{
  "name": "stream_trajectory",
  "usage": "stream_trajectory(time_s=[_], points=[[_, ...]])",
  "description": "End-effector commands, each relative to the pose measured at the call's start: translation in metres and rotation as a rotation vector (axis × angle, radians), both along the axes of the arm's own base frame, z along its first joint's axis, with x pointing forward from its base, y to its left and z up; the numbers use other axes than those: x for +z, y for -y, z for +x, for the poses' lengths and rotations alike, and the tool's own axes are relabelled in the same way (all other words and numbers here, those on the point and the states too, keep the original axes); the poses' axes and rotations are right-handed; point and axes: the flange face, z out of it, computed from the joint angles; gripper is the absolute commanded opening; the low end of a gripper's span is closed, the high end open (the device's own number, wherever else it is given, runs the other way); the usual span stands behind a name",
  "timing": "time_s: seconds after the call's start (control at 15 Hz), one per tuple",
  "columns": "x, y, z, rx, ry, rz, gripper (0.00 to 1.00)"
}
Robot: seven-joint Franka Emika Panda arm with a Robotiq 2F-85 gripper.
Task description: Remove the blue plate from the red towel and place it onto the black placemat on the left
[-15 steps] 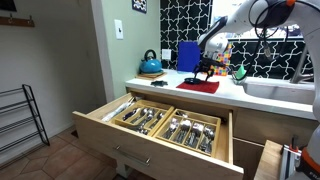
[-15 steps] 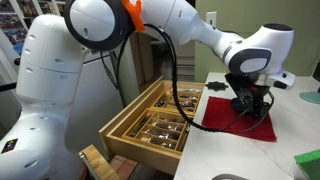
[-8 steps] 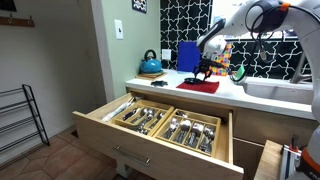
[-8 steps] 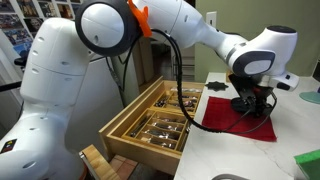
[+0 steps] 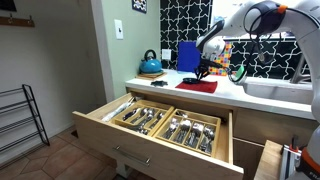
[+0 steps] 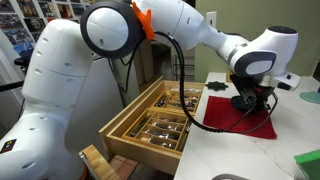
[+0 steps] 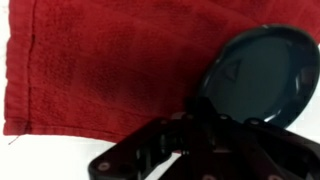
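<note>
Between the earlier frames and now the arm lowers a little over the red towel [image 5: 198, 86] in both exterior views. The gripper [image 5: 203, 70] sits slightly lower above the cloth, and nothing else on the table [image 5: 252, 97] shifts.

The wrist view shows the gripper [image 7: 195, 130] clamped on the near rim of the blue plate [image 7: 258, 75]. The plate is tipped up at an angle, with the red towel [image 7: 90, 70] spread below and beside it. I cannot tell whether the far edge has fully left the cloth. In an exterior view the plate is hidden behind the gripper [image 6: 250, 103].

The step in hand looks like the grasp, an early part of the task. A rim pinch on a shallow dish is weak against twisting, so the lift should run straight up and slowly until the plate hangs well clear of the towel. Otherwise it may drag the cloth along.

The dark strip beyond the towel, probably the black placemat [image 6: 214, 87], is the goal. The carry should stay low and level. The plate should be flat on the mat before the gripper lets go.
</note>
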Motion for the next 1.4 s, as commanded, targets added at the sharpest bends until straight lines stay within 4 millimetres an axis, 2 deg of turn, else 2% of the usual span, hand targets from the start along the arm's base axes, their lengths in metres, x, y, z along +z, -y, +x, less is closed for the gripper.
stream_trajectory(time_s=[0.0,0.53,0.93,1.13,1.33], points=[[0.0,0.005,0.003,-0.019,0.0,0.015,0.02],[0.027,0.003,-0.002,0.02,0.068,0.05,0.03],[0.037,-0.001,-0.003,0.084,0.134,0.11,0.03],[0.047,-0.011,0.0,0.111,0.172,0.148,0.03],[0.063,-0.03,0.012,0.13,0.201,0.188,0.03]])
